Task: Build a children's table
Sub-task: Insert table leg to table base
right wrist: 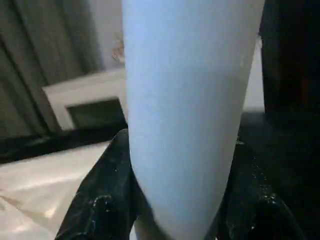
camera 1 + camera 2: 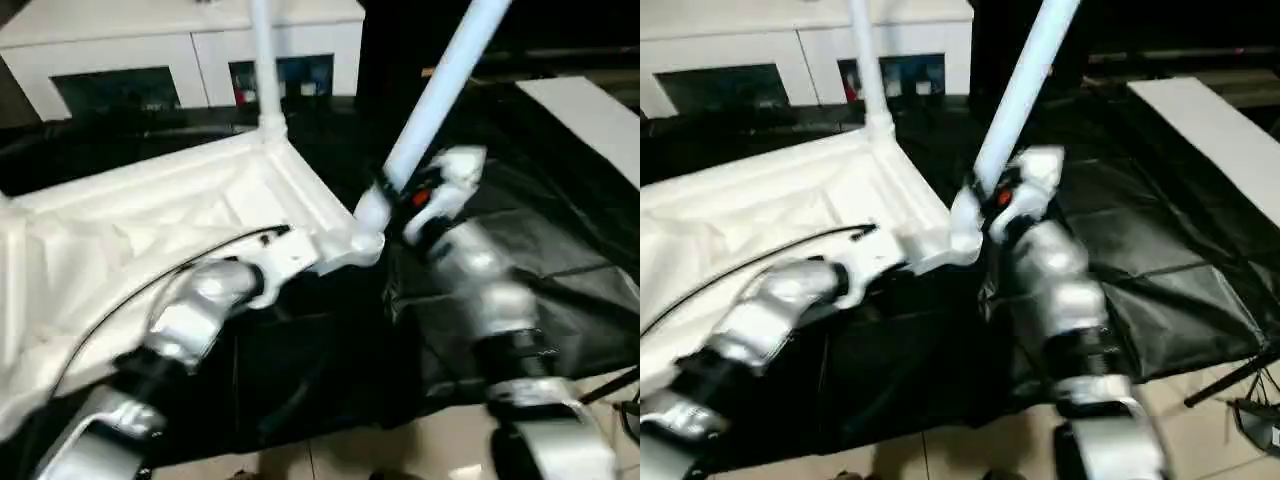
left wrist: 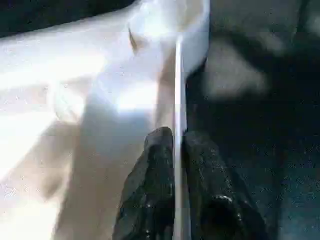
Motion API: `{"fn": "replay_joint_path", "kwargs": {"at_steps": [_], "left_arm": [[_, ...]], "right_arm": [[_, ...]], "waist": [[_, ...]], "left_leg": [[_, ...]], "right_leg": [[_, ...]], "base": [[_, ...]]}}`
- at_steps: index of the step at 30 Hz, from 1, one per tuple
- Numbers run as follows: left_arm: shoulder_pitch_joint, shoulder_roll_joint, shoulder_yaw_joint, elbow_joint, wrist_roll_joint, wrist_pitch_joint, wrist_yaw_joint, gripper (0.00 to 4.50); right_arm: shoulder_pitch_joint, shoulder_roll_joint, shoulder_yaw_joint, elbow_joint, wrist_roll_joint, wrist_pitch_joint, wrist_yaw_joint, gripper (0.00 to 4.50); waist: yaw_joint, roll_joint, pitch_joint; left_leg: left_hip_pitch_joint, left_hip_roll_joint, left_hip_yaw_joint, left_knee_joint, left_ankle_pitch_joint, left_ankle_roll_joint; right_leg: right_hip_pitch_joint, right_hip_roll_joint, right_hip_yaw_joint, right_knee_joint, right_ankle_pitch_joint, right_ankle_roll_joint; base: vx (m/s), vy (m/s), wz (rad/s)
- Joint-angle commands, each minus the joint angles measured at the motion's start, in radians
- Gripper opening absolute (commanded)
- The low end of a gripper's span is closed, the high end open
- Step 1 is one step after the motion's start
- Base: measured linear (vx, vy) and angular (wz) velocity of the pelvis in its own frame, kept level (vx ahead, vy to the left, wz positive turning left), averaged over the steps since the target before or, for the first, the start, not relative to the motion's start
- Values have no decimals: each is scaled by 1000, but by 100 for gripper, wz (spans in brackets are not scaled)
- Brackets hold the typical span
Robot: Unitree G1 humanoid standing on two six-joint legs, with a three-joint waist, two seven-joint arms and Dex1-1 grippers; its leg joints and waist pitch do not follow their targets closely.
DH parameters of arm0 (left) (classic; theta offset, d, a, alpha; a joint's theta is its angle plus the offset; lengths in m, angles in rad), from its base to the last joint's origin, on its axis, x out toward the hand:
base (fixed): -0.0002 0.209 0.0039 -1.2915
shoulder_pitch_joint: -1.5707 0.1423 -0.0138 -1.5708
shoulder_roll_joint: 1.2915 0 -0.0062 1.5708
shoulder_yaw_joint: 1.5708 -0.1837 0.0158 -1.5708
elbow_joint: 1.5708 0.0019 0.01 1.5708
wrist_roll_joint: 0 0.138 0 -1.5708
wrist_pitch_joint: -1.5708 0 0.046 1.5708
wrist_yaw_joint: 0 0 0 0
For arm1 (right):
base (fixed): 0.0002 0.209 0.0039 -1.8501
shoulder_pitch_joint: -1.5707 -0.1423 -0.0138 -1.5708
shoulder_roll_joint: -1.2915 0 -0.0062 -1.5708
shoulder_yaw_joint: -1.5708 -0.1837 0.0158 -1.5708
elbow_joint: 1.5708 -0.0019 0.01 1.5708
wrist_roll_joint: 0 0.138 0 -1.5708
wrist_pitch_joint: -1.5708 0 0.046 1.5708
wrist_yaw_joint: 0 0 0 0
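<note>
Left gripper [image 3: 177, 165] pinches the tabletop [image 2: 150, 215] rim; right gripper [image 1: 180, 200], wrist raised, clasps a tilted leg [image 2: 440, 80] above the tabletop's corner.

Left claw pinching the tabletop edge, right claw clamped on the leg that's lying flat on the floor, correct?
Not quite. The leg in the right claw is not on the floor: the left eye view shows it slanting up from the tabletop corner socket. The left claw does pinch the edge.

Indoor workroom, white glass-fronted cabinet [image 2: 190, 60], black floor sheet [image 2: 540, 250], pale tiled floor [image 2: 420, 450]
</note>
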Motion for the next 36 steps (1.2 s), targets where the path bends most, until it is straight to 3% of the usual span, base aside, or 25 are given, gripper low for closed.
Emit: {"fn": "replay_joint_path", "kwargs": {"at_steps": [1, 2, 3, 5, 6, 7, 8, 9, 11, 13, 18, 20, 24, 30, 33, 34, 36], "left_arm": [[-3, 8, 30, -56, -38, 5, -26, 86], [-3, 8, 30, -56, -38, 5, -26, 86], [-8, 8, 117, -131, -147, 68, -78, 91], [-28, 0, 196, -173, -246, 112, -115, 105], [-43, -8, 232, -180, -290, 126, -122, 118], [-87, -27, 307, -180, -414, 162, -132, 118], [-88, -27, 308, -180, -415, 162, -132, 133], [-112, -35, 333, -176, -459, 174, -137, 139], [-139, -47, 360, -179, -513, 199, -143, 158], [-175, -80, 384, -210, -600, 270, -152, 174], [-179, -148, 344, -249, -636, 337, -144, 208], [-180, -166, 328, -247, -641, 339, -134, 240], [-175, -196, 323, -272, -713, 399, -136, 270], [-165, -210, 283, -276, -653, 374, -117, 317], [-174, -202, 290, -250, -643, 374, -92, 326], [-174, -198, 292, -254, -651, 384, -93, 291], [-174, -194, 294, -262, -657, 394, -96, 284]], "right_arm": [[6, -12, 20, -46, 10, 36, 37, 183], [6, -12, 20, -46, 10, 36, 37, 183], [21, -68, 35, -111, 28, 87, 100, 183], [33, -105, 46, -153, 48, 131, 153, 183], [40, -120, 52, -169, 60, 155, 179, 182], [66, -163, 78, -218, 76, 212, 251, 182], [67, -164, 78, -218, 76, 212, 251, 182], [80, -186, 96, -236, 77, 236, 286, 182], [99, -215, 121, -266, 77, 268, 323, 182], [125, -240, 155, -316, 80, 313, 356, 182], [146, -236, 197, -383, 78, 355, 364, 182], [148, -229, 210, -394, 70, 360, 366, 182], [152, -224, 228, -410, 61, 374, 365, 182], [161, -238, 252, -433, 44, 394, 371, 182], [161, -245, 249, -434, 44, 399, 377, 182], [161, -246, 247, -434, 44, 400, 378, 182], [160, -248, 246, -434, 42, 403, 381, 182]], "waist": [[1, 1, -72], [1, 0, -71], [3, -2, -68], [4, -3, -65], [4, -8, -63], [6, -9, -62], [10, -9, -60], [10, -15, -56], [10, -15, -53], [13, -16, -55], [13, -15, -63], [15, -15, -65], [17, -12, -65], [21, -12, -64], [22, -15, -64], [24, -13, -65], [25, -15, -66]], "left_leg": [[18, 41, -1, -49, 4, 153], [18, 41, -1, -51, -18, 145], [19, 40, 1, -54, -56, 113], [20, 40, 2, -56, -84, 89], [20, 40, 3, -56, -96, 84], [21, 35, 5, -54, -125, 76], [23, 35, 5, -54, -147, 69], [20, 35, 5, -56, -167, 63], [22, 37, 5, -58, -190, 47], [23, 38, 3, -58, -178, 36], [18, 37, 3, -50, -91, 63], [16, 35, 3, -47, -73, 76], [18, 35, 4, -45, -86, 74], [19, 37, 2, -46, -103, 65], [20, 38, 1, -46, -107, 58], [20, 37, 1, -45, -103, 56], [19, 36, 1, -44, -90, 57]], "right_leg": [[70, -47, 41, -35, 127, -311], [72, -48, 41, -38, 101, -310], [77, -49, 43, -41, 46, -304], [74, -46, 44, -42, 20, -302], [73, -45, 45, -44, 7, -299], [72, -44, 45, -46, -25, -296], [71, -45, 45, -50, -59, -289], [72, -47, 45, -54, -105, -276], [70, -49, 44, -61, -177, -256], [73, -50, 45, -60, -184, -243], [76, -47, 45, -48, -54, -262], [78, -47, 45, -45, -23, -270], [78, -46, 43, -45, -23, -281], [79, -45, 43, -49, -60, -262], [79, -45, 43, -49, -62, -252], [79, -46, 43, -47, -58, -253], [80, -45, 43, -45, -41, -255]], "base": [[0, 0, 0], [0, 0, 0], [0, 0, 0], [0, 0, 0], [0, 0, 0], [0, 0, 0], [0, 0, 0], [0, 0, 0], [0, 0, 0], [0, 0, 0], [0, 0, 0], [0, 0, 0], [0, 0, 0], [0, 0, 0], [0, 0, 0], [0, 0, 0], [0, 0, 0]]}}
